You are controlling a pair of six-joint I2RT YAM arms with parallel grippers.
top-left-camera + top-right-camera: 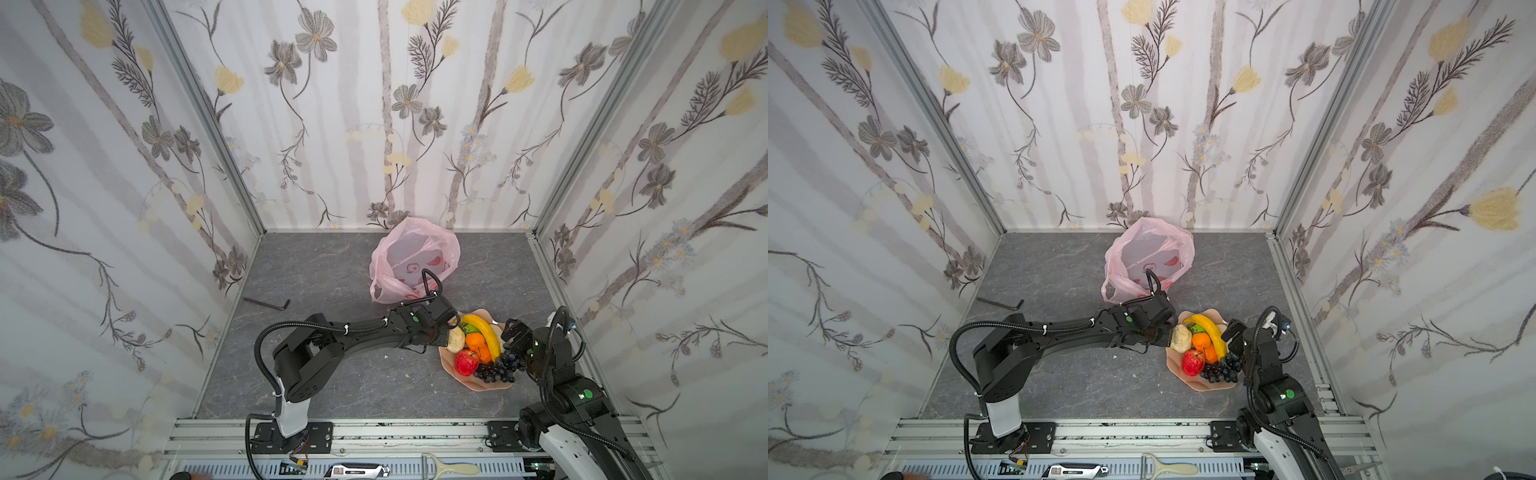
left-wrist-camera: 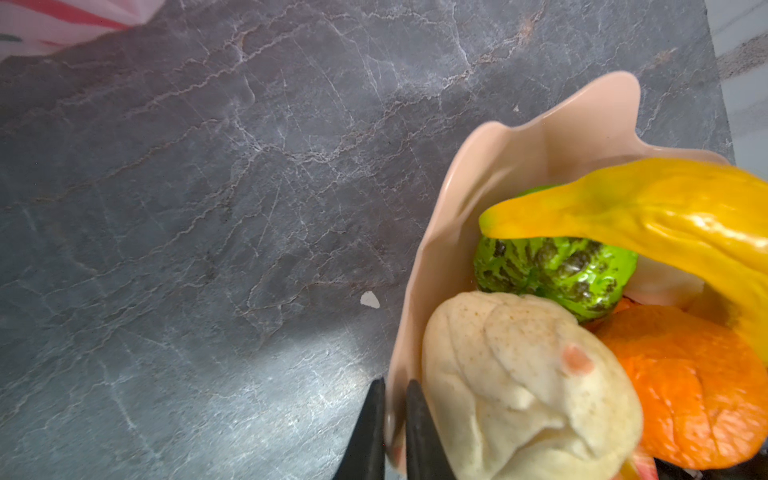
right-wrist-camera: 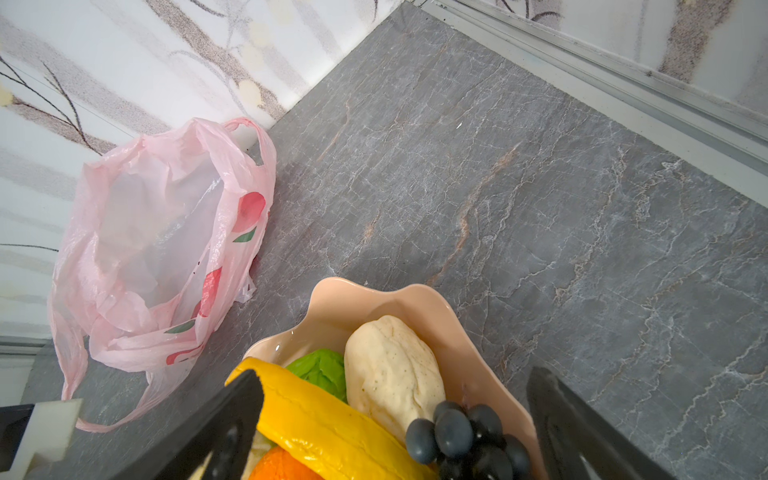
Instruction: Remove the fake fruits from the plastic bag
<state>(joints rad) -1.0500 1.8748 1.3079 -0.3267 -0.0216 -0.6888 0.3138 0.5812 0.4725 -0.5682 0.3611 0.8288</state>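
One peach dish (image 1: pixel 484 386) near right holds the fake fruits (image 1: pixel 476 341); our left gripper (image 2: pixel 395 382) pinches its rim, our right gripper (image 3: pixel 392 378) hangs spread over them.

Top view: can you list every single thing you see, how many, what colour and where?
marble-look table: one, grey, under everything
thin plastic bag: one, see-through pink with red prints, back of table
wavy-edged plastic dish: one, peach, table's front right
toy banana: one, yellow, atop dish pile
toy apple: one, red, dish's near side
toy oranges: seemingly two, orange, dish middle
toy grape bunch: one, dark purple, dish's near right
bumpy toy fruit: one, green, under banana
lumpy toy fruits: two, beige, one at dish's left rim, one beyond banana
L-shaped hex key: one, black, table's left
vegetable peeler: one, cream, on front rail
left hand: one, black, shut on dish rim
right hand: one, black, open over dish's right edge
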